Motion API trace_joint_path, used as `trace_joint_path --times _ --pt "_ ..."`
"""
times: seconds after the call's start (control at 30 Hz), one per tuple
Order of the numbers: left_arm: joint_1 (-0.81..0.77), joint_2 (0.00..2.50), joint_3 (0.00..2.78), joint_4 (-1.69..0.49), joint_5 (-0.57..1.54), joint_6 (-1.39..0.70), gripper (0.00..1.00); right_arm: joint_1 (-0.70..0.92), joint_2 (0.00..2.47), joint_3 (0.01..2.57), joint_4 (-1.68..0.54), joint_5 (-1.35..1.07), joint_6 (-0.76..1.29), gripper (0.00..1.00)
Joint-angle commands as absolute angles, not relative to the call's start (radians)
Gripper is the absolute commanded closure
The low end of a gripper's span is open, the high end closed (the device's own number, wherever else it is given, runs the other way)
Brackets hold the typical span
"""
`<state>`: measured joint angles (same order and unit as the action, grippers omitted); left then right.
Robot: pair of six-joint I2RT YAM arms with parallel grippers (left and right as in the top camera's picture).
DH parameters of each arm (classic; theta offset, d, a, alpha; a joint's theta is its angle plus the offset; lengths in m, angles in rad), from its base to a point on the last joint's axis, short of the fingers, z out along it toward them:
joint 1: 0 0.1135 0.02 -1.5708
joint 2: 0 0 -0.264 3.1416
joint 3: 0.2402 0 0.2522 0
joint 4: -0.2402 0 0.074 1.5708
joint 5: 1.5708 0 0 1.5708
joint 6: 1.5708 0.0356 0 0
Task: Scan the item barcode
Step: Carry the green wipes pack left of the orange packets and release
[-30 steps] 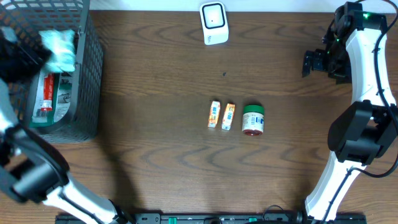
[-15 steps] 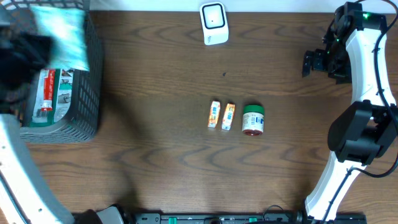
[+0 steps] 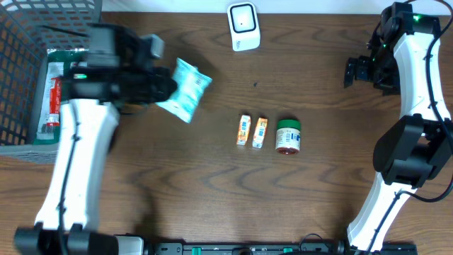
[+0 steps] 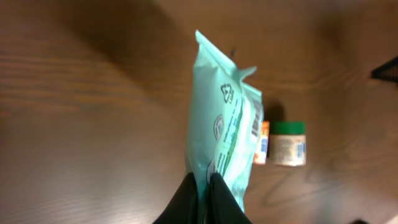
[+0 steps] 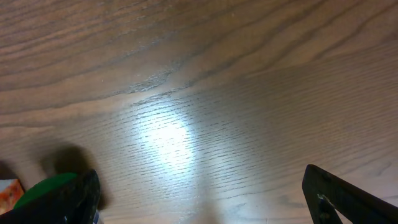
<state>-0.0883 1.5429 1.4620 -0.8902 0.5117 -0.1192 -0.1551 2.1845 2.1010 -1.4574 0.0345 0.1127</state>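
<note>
Left pincer (image 4: pixel 202 198): clamped together on the near end of the pale green pack (image 4: pixel 221 130).
Pack: held above the table (image 3: pixel 177 184), at 3 o'clock of the basket (image 3: pixel 18 134).
Long axis: in the left wrist view it runs from 6 to 12 o'clock, away from the pincer, with the thin edge to the camera.
Barcode (image 4: pixel 256 118): on the side turned to 3 o'clock.
Nearby: two orange boxes (image 3: pixel 243 131) and a jar (image 3: pixel 288 136) at 4 o'clock of the pack.
Scanner (image 3: pixel 243 26): at the 12 o'clock edge.
Right pincer (image 5: pixel 199 199): fingers wide apart, holding nothing.

The mint-green packet (image 4: pixel 217 137) bears a triangular recycling sign (image 4: pixel 227 93) and a barcode (image 4: pixel 256 121) along its edge; its other print is too blurred to read. The label on the green-lidded jar (image 4: pixel 287 144) and the print on the two orange boxes (image 3: pixel 243 131) (image 3: pixel 260 132) are not legible either.
</note>
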Motion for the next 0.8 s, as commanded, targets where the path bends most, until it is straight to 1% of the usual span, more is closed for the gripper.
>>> trace_joint_path --times 0.0,0.17,0.23,0.37,0.47,0.77 --pt "-0.153 1.581 1.334 -0.774 0.477 -0.251 0.93 -0.155 2.186 2.112 -1.457 0.040 0.107 0.01" --pt "-0.204 1.628 1.203 -0.565 0.477 -0.346 0.93 -0.155 2.186 2.112 -1.457 0.040 0.107 0.01" --pt "-0.221 1.646 1.174 -0.519 0.457 -0.377 0.92 -0.156 2.186 2.112 -1.457 0.040 0.107 0.01" --pt "-0.251 1.669 1.145 -0.494 0.322 -0.384 0.93 -0.155 2.186 2.112 -1.457 0.040 0.107 0.01" --pt "-0.274 1.679 1.117 -0.457 0.268 -0.384 0.93 -0.155 2.186 2.112 -1.457 0.040 0.107 0.01" --pt "-0.301 1.697 1.028 -0.393 0.216 -0.447 0.93 -0.155 2.186 2.112 -1.457 0.040 0.107 0.01"
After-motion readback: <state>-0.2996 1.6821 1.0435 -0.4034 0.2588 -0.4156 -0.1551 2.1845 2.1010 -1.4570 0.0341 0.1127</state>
